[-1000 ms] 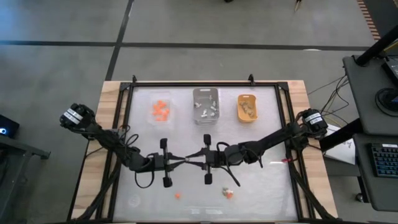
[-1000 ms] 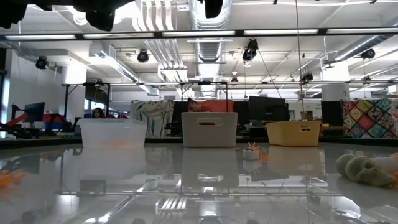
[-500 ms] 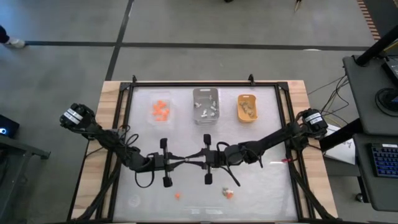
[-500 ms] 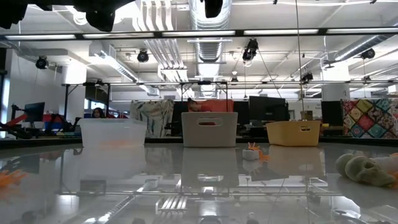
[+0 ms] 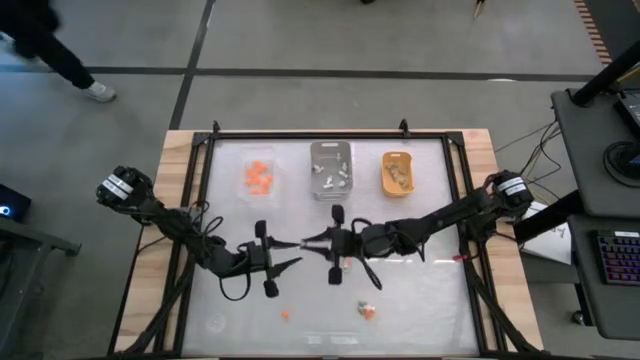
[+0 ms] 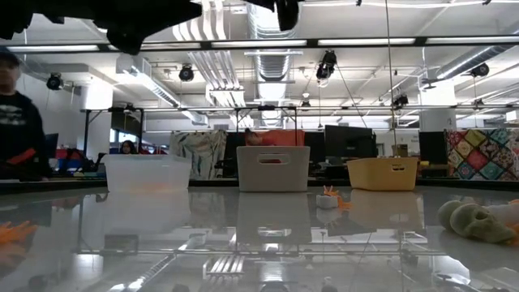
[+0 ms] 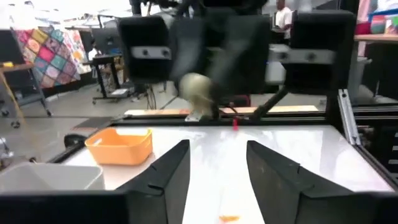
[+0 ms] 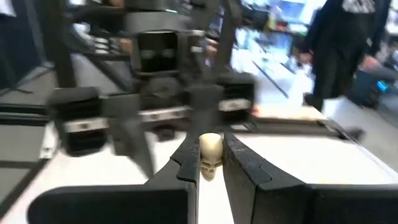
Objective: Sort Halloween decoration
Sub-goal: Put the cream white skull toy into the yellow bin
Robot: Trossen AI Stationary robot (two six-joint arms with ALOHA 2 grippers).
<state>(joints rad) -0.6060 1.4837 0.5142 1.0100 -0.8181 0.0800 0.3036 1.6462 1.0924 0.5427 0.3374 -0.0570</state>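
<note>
Two grippers meet near the middle of the white table (image 5: 430,300). The right gripper (image 8: 210,163) pinches a small cream skull (image 8: 210,155) between its dark fingers (image 8: 189,163), held above the tabletop. The left gripper (image 7: 217,163), facing it, has its fingers (image 7: 169,171) spread with nothing between them.

Three rectangular trays line the far side, well apart from each other: a clear tray (image 5: 259,177) with orange trinkets, a grey tray (image 5: 331,169) with white-grey pieces, and an orange-yellow tray (image 5: 397,173) with tan ones. Between trays and grippers the smooth surface lies open.

On the near side, two bright orange trinkets rest apart: one small orange piece (image 5: 285,315) and one orange and white piece (image 5: 366,310). In the low view a larger pale skull (image 6: 474,220) sits near the edge.

A black frame (image 5: 330,133) borders the table, with wood outside it. One person in dark clothes (image 5: 45,45) walks on the floor beyond the far left corner.
</note>
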